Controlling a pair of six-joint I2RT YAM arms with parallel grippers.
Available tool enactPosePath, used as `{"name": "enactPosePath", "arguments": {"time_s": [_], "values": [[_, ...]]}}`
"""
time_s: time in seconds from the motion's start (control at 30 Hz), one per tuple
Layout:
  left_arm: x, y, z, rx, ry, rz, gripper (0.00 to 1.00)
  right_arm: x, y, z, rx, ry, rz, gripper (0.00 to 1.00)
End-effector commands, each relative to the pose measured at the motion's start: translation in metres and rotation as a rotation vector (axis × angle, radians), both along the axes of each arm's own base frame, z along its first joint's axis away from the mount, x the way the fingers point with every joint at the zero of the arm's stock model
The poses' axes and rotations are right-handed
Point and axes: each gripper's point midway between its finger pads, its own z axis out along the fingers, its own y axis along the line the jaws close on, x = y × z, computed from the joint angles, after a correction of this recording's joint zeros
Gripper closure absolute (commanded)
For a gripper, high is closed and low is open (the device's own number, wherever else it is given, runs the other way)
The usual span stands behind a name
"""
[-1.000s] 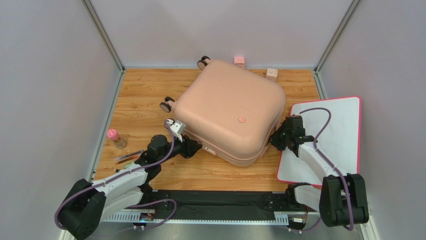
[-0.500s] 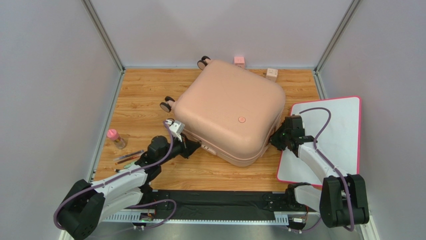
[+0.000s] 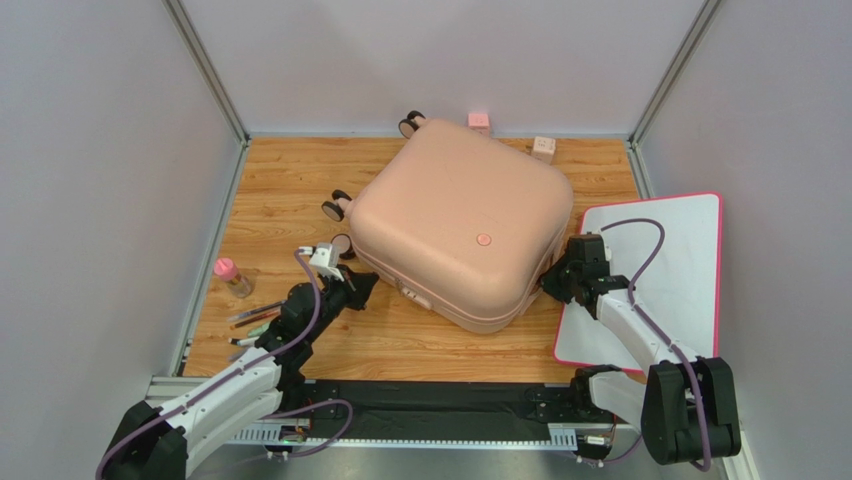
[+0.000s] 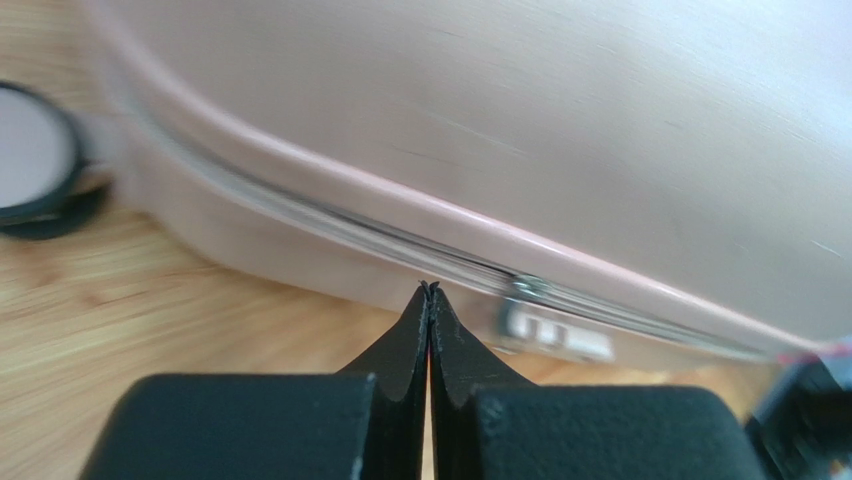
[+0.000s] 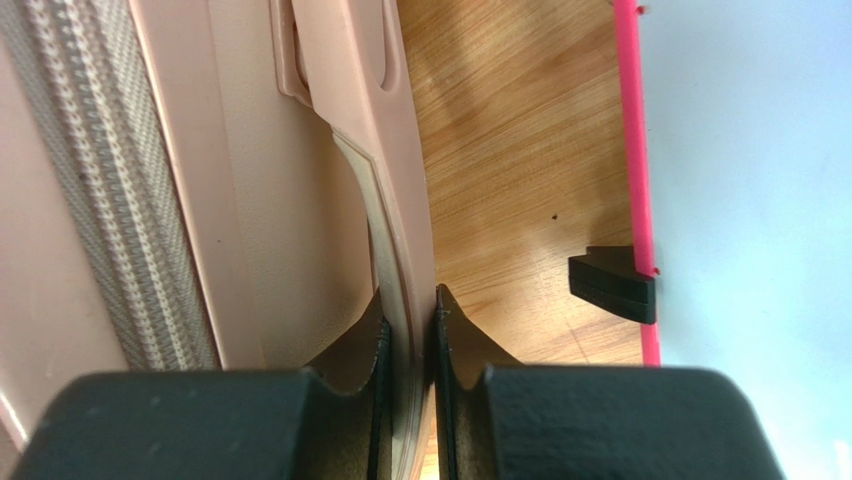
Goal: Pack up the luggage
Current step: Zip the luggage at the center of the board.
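Your left gripper closed completely within the last second and drew back toward its base. Its black jaws met on nothing, their tips just short of the grey zipper line and to one side of the silver zipper pull, so I'd judge the grab at the pull missed and needed another try. Your right gripper stayed nearly closed, pinching the pale pink side handle. The large pale pink hard-shell suitcase lay lid-down and closed mid-way across the wooden table, nudged only slightly.
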Motion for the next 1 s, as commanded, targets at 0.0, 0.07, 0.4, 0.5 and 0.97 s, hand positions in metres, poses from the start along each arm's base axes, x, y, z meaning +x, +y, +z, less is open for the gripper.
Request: {"name": "enactPosePath", "arguments": {"time_s": [0.0,0.07,0.4,0.5,0.97], "values": [[0.019,0.035,-0.009,0.064,0.014,0.209,1.0,-0.001,-0.028,-0.004,-0.102,0.0,-0.096,1.0],[0.021,0.035,-0.009,0.072,0.018,0.213,1.0,-0.002,-0.027,-0.004,-0.1,-0.001,-0.095,1.0],[-0.021,-0.02,0.008,0.029,-0.143,-0.22,0.65,-0.001,-0.024,0.0,-0.092,-0.014,-0.067,1.0],[-0.028,-0.026,0.011,0.011,-0.172,-0.272,0.47,-0.001,-0.022,0.001,-0.085,-0.019,-0.059,1.0],[-0.026,-0.048,0.009,-0.039,-0.158,-0.369,0.25,-0.005,-0.021,0.014,-0.089,-0.057,-0.034,1.0]]}}
